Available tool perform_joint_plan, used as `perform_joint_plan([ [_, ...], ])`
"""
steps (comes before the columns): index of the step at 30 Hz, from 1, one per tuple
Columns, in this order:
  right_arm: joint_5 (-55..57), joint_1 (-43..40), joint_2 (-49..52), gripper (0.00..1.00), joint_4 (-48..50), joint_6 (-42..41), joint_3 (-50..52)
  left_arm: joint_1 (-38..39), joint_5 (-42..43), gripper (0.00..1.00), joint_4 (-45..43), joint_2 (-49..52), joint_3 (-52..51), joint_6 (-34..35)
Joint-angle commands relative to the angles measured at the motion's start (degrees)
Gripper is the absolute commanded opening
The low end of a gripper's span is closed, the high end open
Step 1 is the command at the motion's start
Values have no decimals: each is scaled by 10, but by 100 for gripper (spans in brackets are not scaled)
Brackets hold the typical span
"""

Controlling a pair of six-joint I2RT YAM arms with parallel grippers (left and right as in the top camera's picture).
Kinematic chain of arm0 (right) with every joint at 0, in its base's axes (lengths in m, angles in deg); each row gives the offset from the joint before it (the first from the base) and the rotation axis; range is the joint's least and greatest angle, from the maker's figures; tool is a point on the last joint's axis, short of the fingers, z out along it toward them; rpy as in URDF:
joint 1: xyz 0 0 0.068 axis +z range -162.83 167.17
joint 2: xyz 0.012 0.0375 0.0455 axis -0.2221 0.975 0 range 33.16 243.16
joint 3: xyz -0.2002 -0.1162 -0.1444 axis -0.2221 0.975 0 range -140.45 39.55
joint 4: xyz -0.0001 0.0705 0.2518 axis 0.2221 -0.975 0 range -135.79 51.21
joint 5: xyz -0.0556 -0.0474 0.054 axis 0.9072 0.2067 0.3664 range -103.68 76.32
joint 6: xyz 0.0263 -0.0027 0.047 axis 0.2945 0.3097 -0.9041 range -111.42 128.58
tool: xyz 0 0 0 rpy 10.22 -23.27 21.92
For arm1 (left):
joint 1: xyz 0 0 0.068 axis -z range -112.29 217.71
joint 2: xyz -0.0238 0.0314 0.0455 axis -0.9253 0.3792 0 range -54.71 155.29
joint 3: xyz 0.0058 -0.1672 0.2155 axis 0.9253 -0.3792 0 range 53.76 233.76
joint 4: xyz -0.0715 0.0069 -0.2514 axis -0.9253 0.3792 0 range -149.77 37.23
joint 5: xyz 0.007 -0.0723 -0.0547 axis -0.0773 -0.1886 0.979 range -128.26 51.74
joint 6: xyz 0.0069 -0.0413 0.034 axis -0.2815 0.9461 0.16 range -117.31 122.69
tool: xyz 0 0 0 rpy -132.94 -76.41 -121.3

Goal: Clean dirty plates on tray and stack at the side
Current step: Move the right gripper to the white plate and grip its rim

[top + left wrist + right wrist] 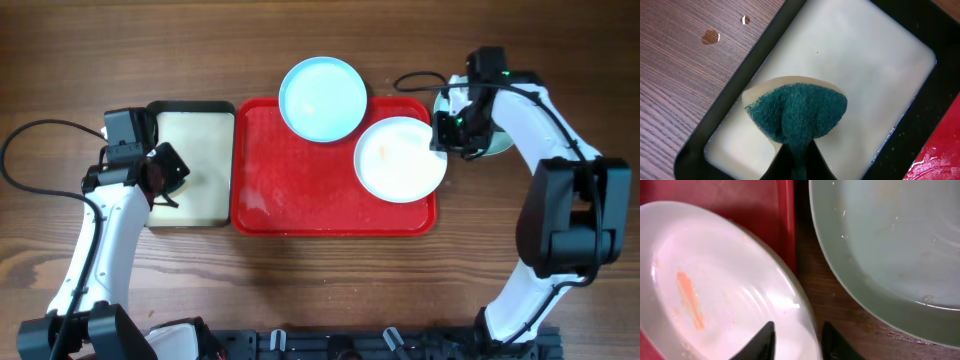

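From overhead: finds the large red rectangular plastic tray [300, 205] in the middle of the wooden desk [320, 280], carrying a round pale aqua-blue plate [322, 97] across its far rim and a round white plate [400, 158] overhanging its right edge. Spots a third round greenish-aqua plate [497, 140] off the tray on bare wood at the right, mostly hidden under the right pincer [442, 135]. Places the left pincer [165, 180] above a smaller black-rimmed tray with cream inside [190, 108].

From the left wrist: shows the left pincer clamped on a folded green scouring sponge with yellow backing [797, 112], hanging over the cream liquid, away from every plate.

From the right wrist: shows the right pincer with jaws apart, straddling the white plate's rim, with one finger over the inside and the other outside above the wood. Cannot tell whether either finger touches. Reveals an orange smear [690, 300] on the white plate, and only faint specks on the greenish-aqua plate just beside the tray.

Reads as roughly a third done: one plate set aside, apparently wiped, with two left on the tray. Leaves the smeared white plate unscrubbed and no stack yet formed.
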Motion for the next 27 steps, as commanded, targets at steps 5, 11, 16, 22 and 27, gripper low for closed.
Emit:
perform_joint_plan([
  [5,35,14,-9,4,-18,-37,5,-3,5,4,-2,-11,-3,-7],
  [11,2,51,-9,4,-37,-38,5,-3,5,4,-2,-11,-3,-7],
  [16,11,112,-9,5,-47,-14,5,-3,5,4,-2,-11,-3,-7],
  [22,14,177,-9,4,-56,7,5,-3,5,4,-2,-11,-3,-7],
  [27,16,211,-9,4,-35,50,5,-3,5,4,-2,-11,-3,-7],
])
